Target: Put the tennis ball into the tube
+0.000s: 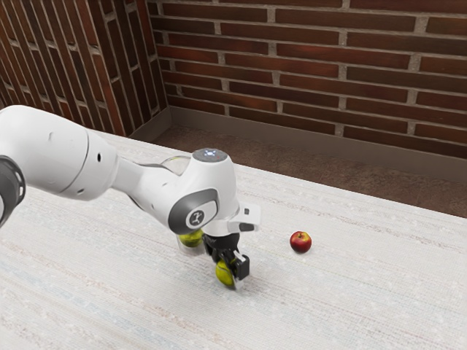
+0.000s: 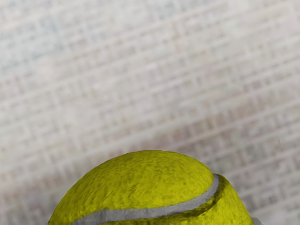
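Because it must enter the clear tube (image 1: 192, 250) beside the gripper (image 1: 230, 271), the tennis ball (image 1: 223, 274) sits low at the fingertips; whether they're apart or clamped, I cannot tell.

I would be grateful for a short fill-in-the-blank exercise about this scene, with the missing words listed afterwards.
The apple on the table is mainly ____ in colour. The wall beyond the table is built of ____. The tool is at a yellow-green ____ ball. In the wrist view, that ball has a curved seam coloured ____.

Missing words: red; bricks; tennis; grey.
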Controlling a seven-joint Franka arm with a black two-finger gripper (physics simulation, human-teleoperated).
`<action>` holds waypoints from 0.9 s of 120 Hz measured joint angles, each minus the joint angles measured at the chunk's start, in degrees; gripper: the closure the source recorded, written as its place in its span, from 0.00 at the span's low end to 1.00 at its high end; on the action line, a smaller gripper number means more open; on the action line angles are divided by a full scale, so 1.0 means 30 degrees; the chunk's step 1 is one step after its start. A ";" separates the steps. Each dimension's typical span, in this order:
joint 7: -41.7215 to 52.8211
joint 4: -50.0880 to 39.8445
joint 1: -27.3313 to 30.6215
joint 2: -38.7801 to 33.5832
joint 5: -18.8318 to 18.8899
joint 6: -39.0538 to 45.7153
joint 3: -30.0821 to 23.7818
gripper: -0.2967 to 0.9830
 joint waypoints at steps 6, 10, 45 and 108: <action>-0.0056 0.0022 0.0000 -0.0225 0.0070 -0.0093 0.0000 0.54; -0.0105 0.0029 0.0000 -0.0403 0.0124 -0.0177 0.0000 0.55; -0.0674 0.2024 0.0003 -0.2668 0.0730 -0.2437 -0.0005 0.65; -0.0517 0.7301 0.0114 -0.4836 0.1861 -1.0203 0.1936 0.68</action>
